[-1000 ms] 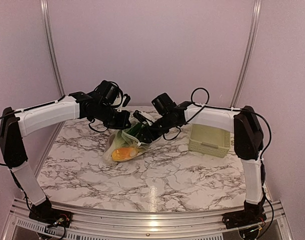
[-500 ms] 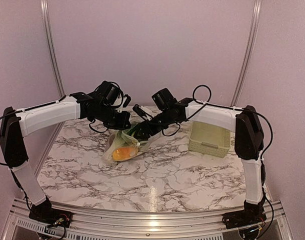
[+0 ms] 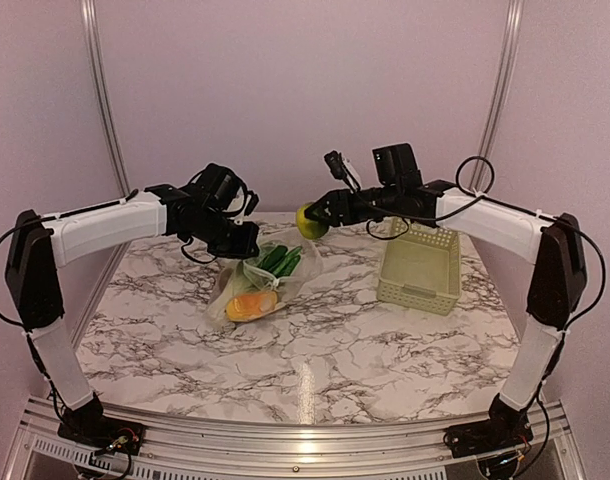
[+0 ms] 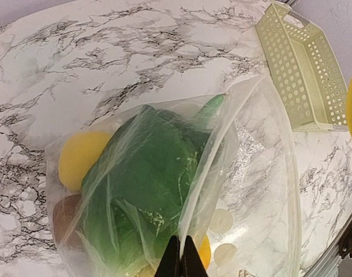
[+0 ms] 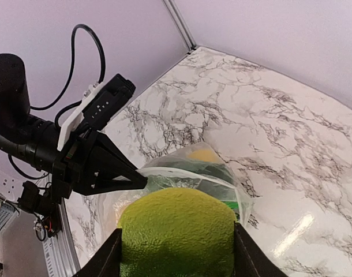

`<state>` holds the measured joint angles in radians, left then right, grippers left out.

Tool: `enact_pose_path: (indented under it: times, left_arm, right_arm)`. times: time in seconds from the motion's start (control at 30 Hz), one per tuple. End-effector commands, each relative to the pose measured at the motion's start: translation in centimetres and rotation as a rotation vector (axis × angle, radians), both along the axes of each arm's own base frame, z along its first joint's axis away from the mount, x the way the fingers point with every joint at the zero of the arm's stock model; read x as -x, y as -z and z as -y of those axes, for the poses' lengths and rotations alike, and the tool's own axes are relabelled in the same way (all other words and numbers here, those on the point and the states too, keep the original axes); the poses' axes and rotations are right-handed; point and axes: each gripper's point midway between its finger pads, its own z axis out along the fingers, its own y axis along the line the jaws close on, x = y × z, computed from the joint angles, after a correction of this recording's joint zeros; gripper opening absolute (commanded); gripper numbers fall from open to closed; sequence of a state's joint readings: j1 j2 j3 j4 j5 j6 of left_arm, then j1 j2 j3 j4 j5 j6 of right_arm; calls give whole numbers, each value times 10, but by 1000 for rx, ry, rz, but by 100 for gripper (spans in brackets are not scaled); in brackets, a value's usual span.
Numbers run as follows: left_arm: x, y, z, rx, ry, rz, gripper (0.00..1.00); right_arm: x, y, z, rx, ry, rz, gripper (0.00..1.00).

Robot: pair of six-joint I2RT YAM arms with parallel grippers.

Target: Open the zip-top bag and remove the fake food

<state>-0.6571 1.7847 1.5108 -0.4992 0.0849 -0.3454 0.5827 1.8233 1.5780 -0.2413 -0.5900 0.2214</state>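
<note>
The clear zip-top bag lies on the marble table, its mouth open toward the back right. Inside show an orange piece, a yellow piece and long green vegetables. My left gripper is shut on the bag's rim and holds it up. My right gripper is shut on a round yellow-green fake fruit and holds it in the air above and to the right of the bag. The bag also shows below the fruit in the right wrist view.
A pale green slotted basket stands on the table at the right, near the back; it also shows in the left wrist view. Metal frame posts rise at the back left and back right.
My right gripper has come up out of the bag's mouth and swung to the right, with the yellow-green fruit in it. The left gripper has kept its hold on the bag's rim.
</note>
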Motion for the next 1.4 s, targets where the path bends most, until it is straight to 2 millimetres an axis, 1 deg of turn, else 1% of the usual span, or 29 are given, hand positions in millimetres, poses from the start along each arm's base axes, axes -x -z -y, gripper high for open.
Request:
enact_pose_path:
  times: [0.0,0.03,0.07,0.2,0.3,0.37,0.43,0.5,0.63,0.73,0.8,0.87,0.97,1.07,1.13,1.3,1.37]
  left_arm:
    - [-16,-9,-6,11,-49,14,0]
    - [-18,-10,-8,15,-52,11,0]
    - [-19,-11,-9,20,-55,9,0]
    - [-29,-14,-20,40,-104,3,0]
    - [-37,-16,-25,72,-145,1,0]
    - [-40,-18,-24,84,-152,10,0]
    - [-42,-22,-23,95,-154,22,0]
    - [-45,-22,-22,95,-158,28,0]
    - [-51,-24,-21,94,-169,39,0]
    - [-55,-25,-21,97,-179,44,0]
    - [-56,-26,-21,99,-185,48,0]
    - [-57,-26,-21,98,-189,52,0]
    - [-58,-24,-22,94,-192,49,0]
    - [-58,-23,-21,94,-193,47,0]
    - [-59,-22,-21,94,-192,48,0]
    - [-59,-22,-18,101,-181,49,0]
    - [-59,-22,-18,102,-176,48,0]
  right_arm:
    - [-29,-12,48,-4,151,26,36]
    - [-38,-10,64,12,194,25,36]
    - [-49,-8,85,33,253,25,36]
    - [-79,1,152,143,470,36,36]
    - [-95,23,194,223,595,11,36]
    - [-104,43,216,286,657,-14,36]
    - [-111,64,232,339,693,-45,36]
    - [-118,79,246,387,731,-54,36]
    - [-133,104,260,453,766,-68,37]
    - [-141,119,263,484,774,-79,40]
    - [-147,133,266,510,778,-90,41]
    - [-152,141,267,532,778,-91,41]
    - [-159,152,279,577,805,-85,42]
    - [-166,157,288,584,815,-88,51]
    - [-170,158,292,585,817,-85,54]
    - [-174,158,294,582,801,-87,66]
    - [-175,157,294,585,800,-87,68]
